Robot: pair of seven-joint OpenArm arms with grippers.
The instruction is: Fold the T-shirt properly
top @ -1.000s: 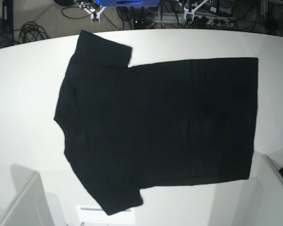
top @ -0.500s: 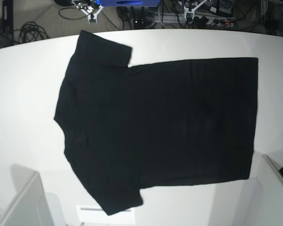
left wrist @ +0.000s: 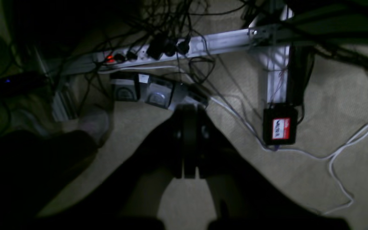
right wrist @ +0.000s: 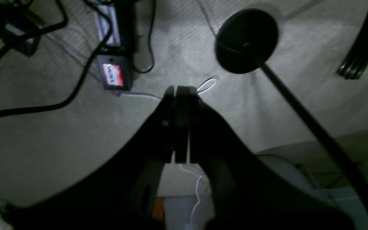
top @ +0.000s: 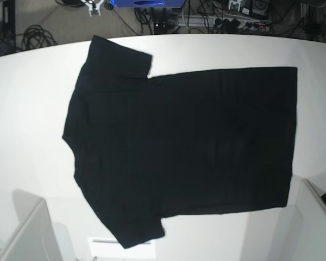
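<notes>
Left gripper [left wrist: 188, 140]: jaws closed, empty, over floor.
Right gripper [right wrist: 179, 124]: same.
T-shirt [top: 179, 147]: flat on table [top: 27, 109], apart from both.

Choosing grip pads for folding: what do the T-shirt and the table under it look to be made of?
T-shirt: soft woven or knit cloth, matte black; it lies flat and limp with faint creases, no shine. Table: smooth, hard white surface, probably laminate or painted board; even and faintly glossy, no grain showing.

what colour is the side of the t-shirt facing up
Plain black, with no print showing; the T-shirt shows best in the base view, spread flat on the white table.
</notes>
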